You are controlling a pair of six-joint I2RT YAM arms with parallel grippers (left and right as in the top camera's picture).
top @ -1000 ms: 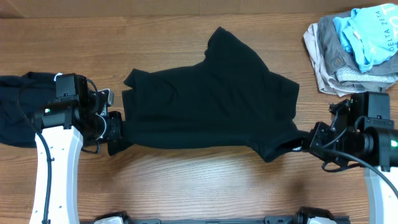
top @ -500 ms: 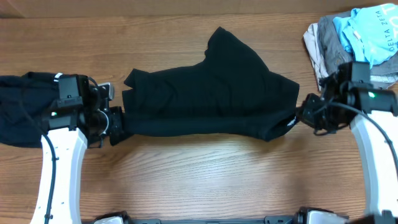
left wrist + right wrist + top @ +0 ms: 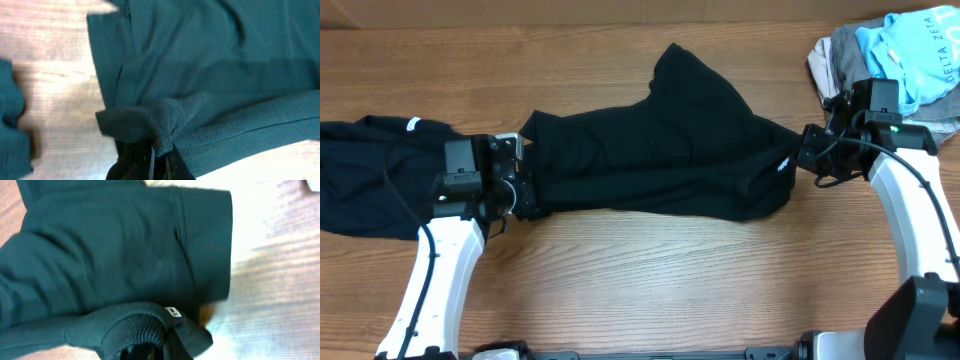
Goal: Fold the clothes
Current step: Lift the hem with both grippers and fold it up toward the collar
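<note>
A black T-shirt (image 3: 660, 160) lies spread across the middle of the table, its near edge lifted and folded up toward the far side. My left gripper (image 3: 525, 195) is shut on its near left corner; the pinched mesh fabric (image 3: 162, 132) shows in the left wrist view. My right gripper (image 3: 800, 160) is shut on its near right corner, where a small white label (image 3: 172, 312) shows on the bunched hem. A second black garment (image 3: 370, 175) with a white neck tag (image 3: 414, 124) lies crumpled at the left edge.
A pile of pale-blue, grey and beige garments (image 3: 890, 60) sits at the far right corner, just behind my right arm. Bare wooden table (image 3: 660, 290) shows along the near side.
Both grippers have moved away from the table's near edge, carrying the shirt's near hem up over its body. The left gripper also shifted right, the right one a little left.
</note>
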